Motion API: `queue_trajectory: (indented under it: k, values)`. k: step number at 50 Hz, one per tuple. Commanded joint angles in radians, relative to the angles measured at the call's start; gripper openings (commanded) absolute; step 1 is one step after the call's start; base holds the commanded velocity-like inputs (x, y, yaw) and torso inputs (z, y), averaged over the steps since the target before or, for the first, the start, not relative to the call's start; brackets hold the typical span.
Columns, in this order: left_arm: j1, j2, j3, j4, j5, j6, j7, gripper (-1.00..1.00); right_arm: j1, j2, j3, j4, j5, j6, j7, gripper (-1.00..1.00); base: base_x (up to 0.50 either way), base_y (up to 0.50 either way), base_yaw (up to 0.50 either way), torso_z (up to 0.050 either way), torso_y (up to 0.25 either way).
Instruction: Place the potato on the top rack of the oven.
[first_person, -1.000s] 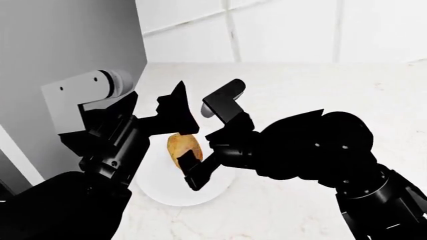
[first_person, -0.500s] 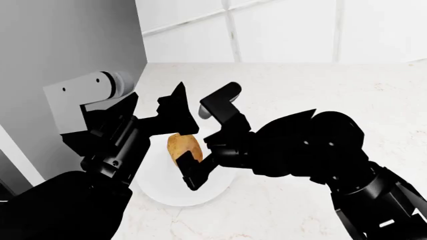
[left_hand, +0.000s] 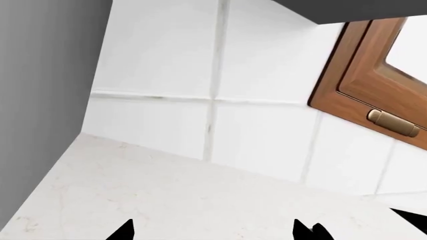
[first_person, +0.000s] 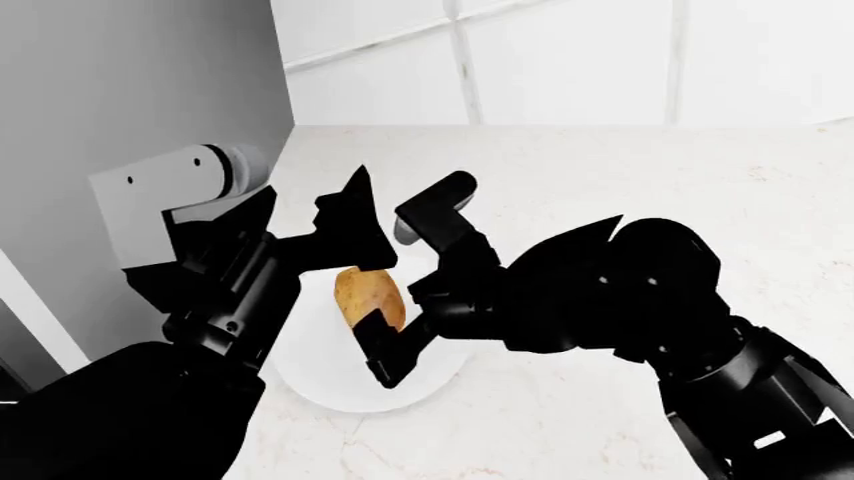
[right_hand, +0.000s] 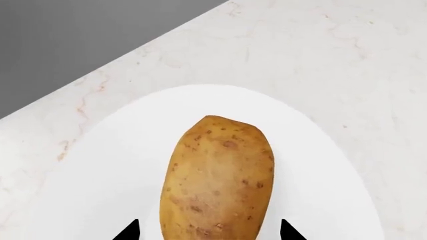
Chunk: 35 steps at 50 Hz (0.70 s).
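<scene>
Centrally, tan speckled potato (first_person: 366, 296) lying on a round white plate (first_person: 310, 372) atop a pale marble counter (first_person: 601, 180). Right gripper (first_person: 396, 300) spread wide around the potato, one finger at each side, not visibly pinching it. Left gripper (first_person: 350, 225) raised just beside, holding nothing, fingertips apart. Grey panel (first_person: 134, 90) at left, white tiled wall (first_person: 561, 60) behind.

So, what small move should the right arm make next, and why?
Probably lower the right end effector a little further and then close it. In the right wrist view the potato lies on the white plate between the two open fingertips, which are only at its near end, so nothing grips it yet.
</scene>
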Motion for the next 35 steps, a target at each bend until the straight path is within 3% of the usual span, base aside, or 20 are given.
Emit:
queue_trajectory:
  k: [1,22,23,35]
  values:
    - [0.003,-0.003,0.006,-0.005,0.007,0.008,0.006,1.0,0.01,-0.004,-0.022,0.024,-0.014,-0.008,-0.02,1.0,0.0,0.0,0.0,0.0,0.0]
    - [0.006,-0.008,0.016,-0.006,0.009,0.019,0.008,1.0,0.019,-0.001,-0.039,0.016,-0.007,-0.007,-0.021,1.0,0.0,0.0,0.0,0.0,0.0]
    - [0.006,-0.009,0.016,-0.005,0.008,0.019,0.007,1.0,0.02,0.0,-0.04,0.014,-0.006,-0.007,-0.02,-1.0,0.0,0.0,0.0,0.0,0.0]
    - [0.002,-0.012,0.024,-0.003,0.015,0.023,0.004,1.0,0.031,0.017,-0.051,-0.013,-0.018,-0.011,-0.002,-1.0,0.0,0.0,0.0,0.0,0.0]
